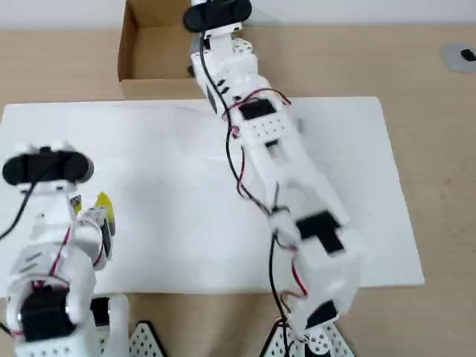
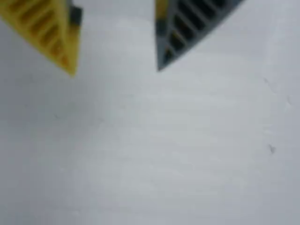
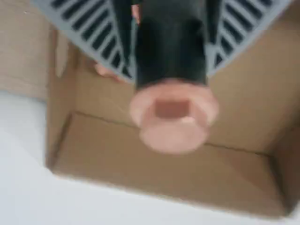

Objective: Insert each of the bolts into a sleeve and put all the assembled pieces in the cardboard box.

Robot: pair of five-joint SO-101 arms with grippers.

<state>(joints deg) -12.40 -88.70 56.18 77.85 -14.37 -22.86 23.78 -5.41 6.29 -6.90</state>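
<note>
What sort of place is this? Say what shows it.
Probably a robotics lab bench: left arm and right arm at a wooden table, a white sheet, the right hand holding a black-and-pink piece over the cardboard box.

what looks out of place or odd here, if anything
Nothing stands out. The right gripper holds a black sleeve with a pink bolt in it above the cardboard box; the left gripper sits open over the white mat.

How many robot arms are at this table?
2. The left arm stands over the white sheet, left gripper open. The right arm stretches to the cardboard box, right gripper holding a sleeved bolt over it. None seems hidden.
</note>
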